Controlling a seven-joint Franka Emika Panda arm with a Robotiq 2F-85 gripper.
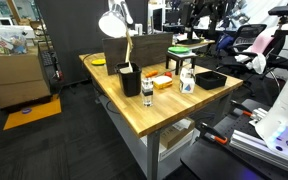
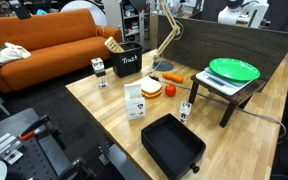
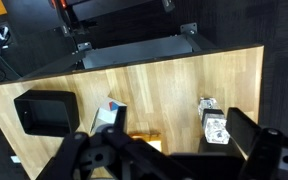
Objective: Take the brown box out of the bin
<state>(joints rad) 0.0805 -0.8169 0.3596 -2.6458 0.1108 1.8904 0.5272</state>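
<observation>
Two dark fingers (image 3: 252, 148) of the pincer (image 3: 167, 158) poke up from the bottom edge of the wrist view, spread wide, with nothing held between them. All you see in the gap is desk with things on it far below, so it's hanging well above everything and touching nothing. I honestly can't pick the pincer out in either exterior view.

The brown box (image 2: 113, 46) is still in the bin (image 2: 127, 64). In an exterior view it sticks out of the top at a tilt, leaning toward the orange couch (image 2: 54, 40) side. That same view shows white lettering on the bin's front. It also shows a black tray (image 2: 172, 147) near the desk's front edge and a green plate (image 2: 233, 69) up on a little stand.

From the opposite side, the bin (image 1: 127, 80) is a plain dark block at the desk edge, and the box is too small there to be sure of. A white carton (image 1: 187, 78) stands further along, well apart from the bin.

The wrist view looks straight down on the tray (image 3: 44, 112) at the left. Its inside is just black, and no box is visible from there.
</observation>
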